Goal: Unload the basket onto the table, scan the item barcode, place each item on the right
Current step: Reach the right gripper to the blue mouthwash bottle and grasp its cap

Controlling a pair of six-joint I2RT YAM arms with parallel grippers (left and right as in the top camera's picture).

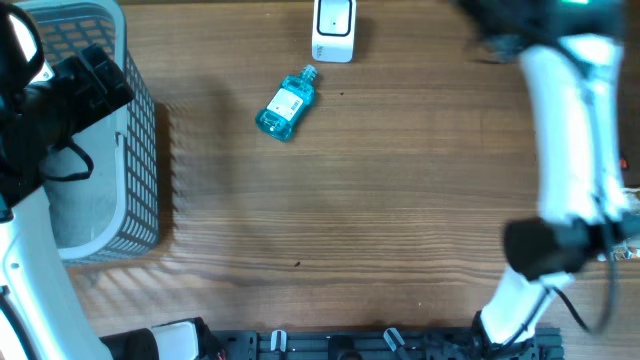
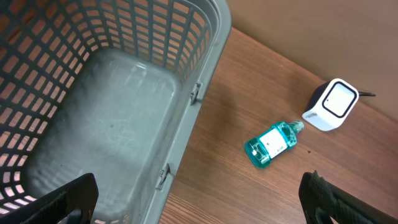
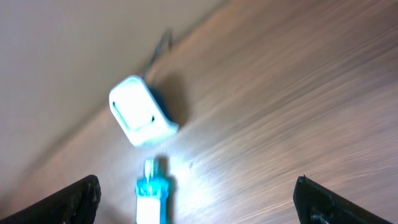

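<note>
Counting things: one blue bottle [image 1: 286,103], one white scanner [image 1: 333,28], one grey basket [image 1: 145,170], plus a left arm [image 1: 30,280] and a right arm [image 1: 575,150], all at one wooden table [image 1: 400,220].
Bottle position: upper middle of the overhead frame, lying flat on the table with its label facing up, apart from both grippers.
Bottle axis: a diagonal, running from lower left to upper right of the overhead frame.
Bottle heading: cap up and to the right, aimed at the scanner; base down and to the left, toward the basket.
Scanner: at the top edge of the overhead frame, just beyond the cap, with a small gap between them.
Basket: along the left edge of the overhead frame, well apart from the bottle.
Left gripper [image 2: 196,199]: fingers spread wide at the bottom corners of its own view, holding nothing, up above the basket.
Right gripper [image 3: 196,199]: wide apart too, and empty; its view is blurred, with the bottle at bottom centre-left and the scanner above it.
Right arm: down the right side of the overhead frame, well away from the bottle.
</note>
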